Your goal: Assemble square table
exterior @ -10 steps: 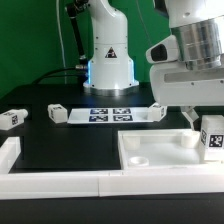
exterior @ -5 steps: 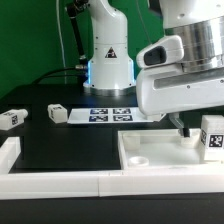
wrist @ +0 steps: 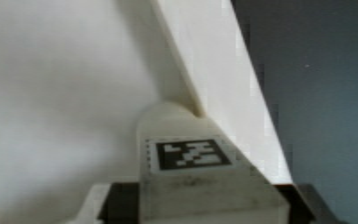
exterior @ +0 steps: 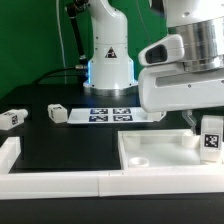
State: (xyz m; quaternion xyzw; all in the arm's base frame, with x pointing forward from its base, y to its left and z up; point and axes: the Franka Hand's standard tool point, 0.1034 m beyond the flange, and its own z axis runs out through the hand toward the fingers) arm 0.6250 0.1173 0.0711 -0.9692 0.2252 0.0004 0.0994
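The white square tabletop slab [exterior: 150,152] with its raised rim lies at the front on the exterior view's right. It fills the wrist view [wrist: 60,90], with its rim [wrist: 208,60] running away from the camera. My gripper [exterior: 200,120] is closing on a short white leg [exterior: 210,138] with a black-and-white tag. The leg is upright over the slab's front right corner. In the wrist view the leg [wrist: 194,150] sits between the dark pads [wrist: 126,205] of my gripper [wrist: 197,200]. Whether the leg's foot touches the slab is hidden.
Two loose legs lie at the exterior view's left, one [exterior: 12,118] further left and one [exterior: 57,113] by the marker board [exterior: 110,113]. White border rails run along the front [exterior: 60,182] and the left [exterior: 8,150]. The arm's base [exterior: 108,60] stands behind.
The hand's housing has swung toward the exterior view's left. The leg has stayed almost in place at the slab's right corner.
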